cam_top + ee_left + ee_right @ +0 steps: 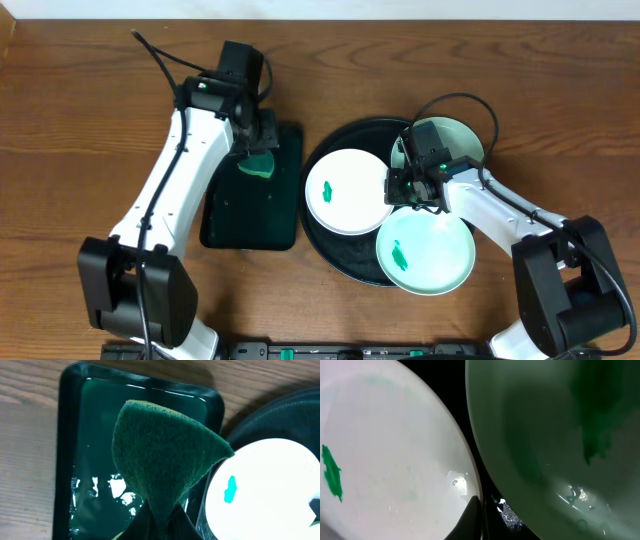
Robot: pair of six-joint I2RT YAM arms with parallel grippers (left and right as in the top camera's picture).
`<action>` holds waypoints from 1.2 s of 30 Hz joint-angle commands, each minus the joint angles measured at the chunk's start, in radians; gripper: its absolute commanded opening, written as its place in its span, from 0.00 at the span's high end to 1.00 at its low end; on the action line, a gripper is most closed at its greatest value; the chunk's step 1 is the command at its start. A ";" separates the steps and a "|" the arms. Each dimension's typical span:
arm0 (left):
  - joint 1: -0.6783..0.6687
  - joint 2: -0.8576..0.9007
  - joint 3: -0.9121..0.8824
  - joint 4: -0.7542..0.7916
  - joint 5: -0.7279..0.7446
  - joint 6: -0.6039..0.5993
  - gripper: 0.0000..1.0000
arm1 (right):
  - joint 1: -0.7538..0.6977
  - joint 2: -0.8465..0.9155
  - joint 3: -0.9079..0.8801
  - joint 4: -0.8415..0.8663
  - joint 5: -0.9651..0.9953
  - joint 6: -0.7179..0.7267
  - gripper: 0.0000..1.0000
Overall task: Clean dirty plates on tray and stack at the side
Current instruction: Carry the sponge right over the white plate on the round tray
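Note:
On the round black tray (325, 245) lie three plates. The white plate (345, 195) has a green smear left of its middle. One mint-green plate (430, 255) sits at the front with a smear, and another mint-green plate (455, 135) sits at the back, partly under the right arm. My right gripper (405, 187) is shut on the white plate's (390, 450) right rim, its fingers (472, 515) pressed together there. A smeared mint plate (545, 435) lies just beside it. My left gripper (258, 150) is shut on a green sponge (160, 455), held above the rectangular tray.
A smaller rectangular black tray (250, 220) with wet green liquid stands left of the round tray, nearly touching it. Bare wooden table surrounds both. The right arm's cable loops over the back plate.

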 commanded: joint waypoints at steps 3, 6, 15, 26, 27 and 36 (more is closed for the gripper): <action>-0.040 -0.014 0.018 0.022 -0.009 0.009 0.93 | 0.013 0.005 -0.008 0.005 0.001 -0.004 0.99; -0.054 -0.014 0.018 0.027 -0.008 -0.003 0.93 | 0.013 0.005 -0.008 0.007 -0.002 -0.004 0.99; -0.144 -0.014 0.011 0.031 -0.008 -0.091 0.93 | 0.013 0.005 -0.008 0.008 -0.006 -0.004 0.99; -0.264 -0.011 -0.072 0.131 -0.009 -0.241 0.93 | 0.013 0.005 -0.008 0.008 -0.005 -0.004 0.99; -0.273 -0.011 -0.082 0.148 -0.009 -0.247 0.93 | 0.013 0.005 -0.008 0.008 -0.005 -0.004 0.99; -0.305 -0.011 -0.162 0.249 -0.013 -0.265 0.93 | 0.013 0.005 -0.008 0.008 -0.005 -0.004 0.99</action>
